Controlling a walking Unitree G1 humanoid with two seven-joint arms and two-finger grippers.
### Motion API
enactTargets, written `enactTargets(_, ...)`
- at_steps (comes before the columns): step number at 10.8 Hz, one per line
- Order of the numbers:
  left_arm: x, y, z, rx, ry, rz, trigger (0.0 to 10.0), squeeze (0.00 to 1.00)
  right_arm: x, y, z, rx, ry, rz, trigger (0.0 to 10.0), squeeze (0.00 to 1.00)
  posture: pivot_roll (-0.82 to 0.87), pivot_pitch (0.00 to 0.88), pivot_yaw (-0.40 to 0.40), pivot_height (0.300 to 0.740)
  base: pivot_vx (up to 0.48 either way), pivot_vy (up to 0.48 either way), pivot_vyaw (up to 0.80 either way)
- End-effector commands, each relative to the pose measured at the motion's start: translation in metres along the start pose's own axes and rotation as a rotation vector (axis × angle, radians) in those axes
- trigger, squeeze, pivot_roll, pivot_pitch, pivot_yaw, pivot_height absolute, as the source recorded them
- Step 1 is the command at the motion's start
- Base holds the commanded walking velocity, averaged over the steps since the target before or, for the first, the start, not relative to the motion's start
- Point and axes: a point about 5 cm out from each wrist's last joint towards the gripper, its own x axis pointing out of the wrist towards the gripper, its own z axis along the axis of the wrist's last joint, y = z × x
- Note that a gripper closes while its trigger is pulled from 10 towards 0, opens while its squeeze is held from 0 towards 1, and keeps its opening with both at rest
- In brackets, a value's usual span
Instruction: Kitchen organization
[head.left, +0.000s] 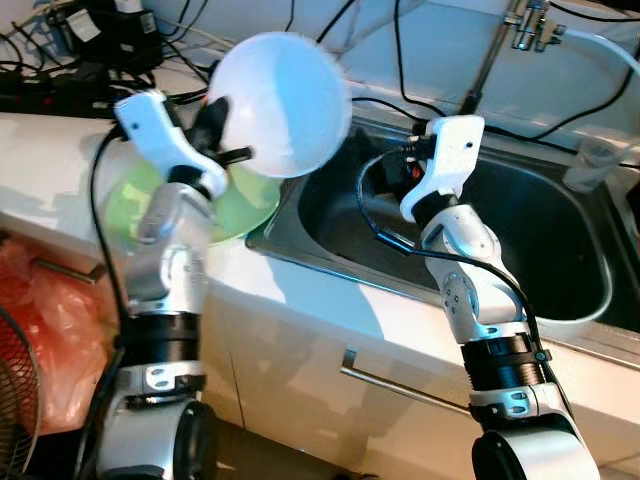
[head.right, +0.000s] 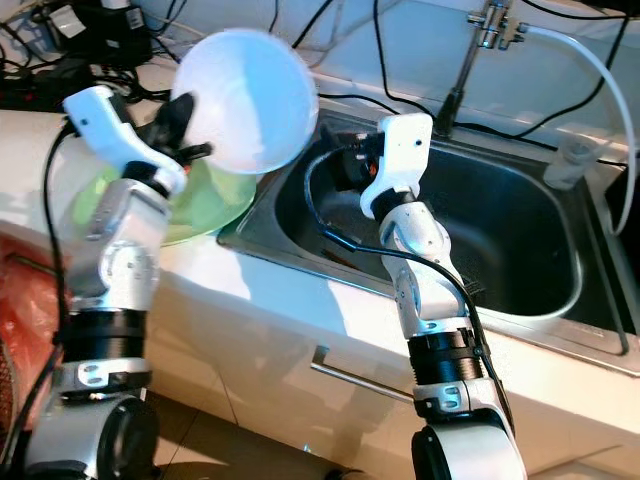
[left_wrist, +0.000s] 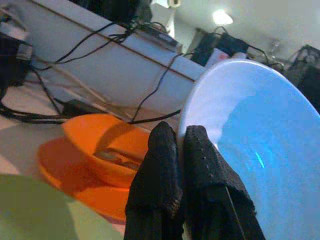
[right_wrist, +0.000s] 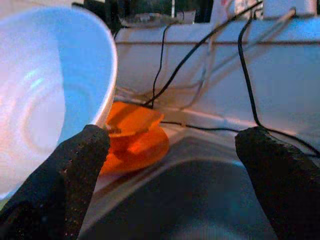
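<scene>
My left gripper (left_wrist: 177, 133) is shut on the rim of a white bowl (head.left: 280, 100), holding it tilted in the air over the counter by the sink's left edge. Under it, a light green plate (head.left: 245, 205) lies on the counter. An orange bowl (left_wrist: 107, 145) sits on an orange plate (left_wrist: 65, 170) further back, by the wall. My right gripper (right_wrist: 175, 137) stands open over the steel sink (head.left: 560, 250), its fingers pointing at the back wall with nothing between them.
A faucet (head.left: 525, 25) and a white hose rise behind the sink. A clear cup (head.left: 590, 165) stands at its right rim. Black cables and a power strip (head.left: 40, 95) cross the back counter. A red bag (head.left: 40, 330) hangs below left, near a drawer handle (head.left: 400, 385).
</scene>
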Motion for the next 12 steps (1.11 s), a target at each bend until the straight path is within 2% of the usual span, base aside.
enactTargets(1,-0.001,-0.009,0.005,0.017,-0.041,-0.046,0.0,0.0,-0.002,-0.004,-0.002,0.024,0.019,-0.005,10.0,0.0,-0.03,0.016,-0.08,0.74,0.0,0.0,0.0)
enactTargets(4,-0.003,-0.012,-0.003,-0.003,-0.02,-0.063,0.0,0.0,-0.006,-0.004,-0.004,0.039,0.042,0.008,10.0,0.0,-0.04,0.02,-0.074,0.74,0.0,0.0,0.0)
enactTargets(5,-0.003,-0.014,-0.006,0.016,-0.008,-0.069,0.0,0.0,-0.006,-0.003,-0.004,0.049,0.043,0.017,10.0,0.0,-0.04,0.021,-0.074,0.74,0.0,0.0,0.0)
enactTargets(7,-0.004,-0.024,-0.011,-0.01,-0.003,-0.106,0.0,0.0,-0.006,0.002,-0.004,0.085,0.052,0.045,10.0,0.0,-0.03,0.021,-0.075,0.74,0.0,0.0,0.0)
enactTargets(9,-0.007,-0.04,-0.014,-0.031,0.0,-0.192,0.0,0.0,-0.005,0.007,-0.005,0.161,0.06,0.081,10.0,0.0,-0.03,0.021,-0.073,0.74,0.0,0.0,0.0)
enactTargets(10,-0.008,-0.042,-0.019,-0.036,0.024,-0.202,0.0,0.0,-0.003,0.008,0.001,0.244,0.019,0.114,10.0,0.0,-0.03,0.02,-0.07,0.74,0.0,0.0,0.0)
enactTargets(12,-0.009,-0.045,-0.018,-0.052,0.021,-0.217,0.0,0.0,-0.002,0.004,0.004,0.264,0.014,0.107,10.0,0.0,-0.04,0.02,-0.069,0.74,0.0,0.0,0.0)
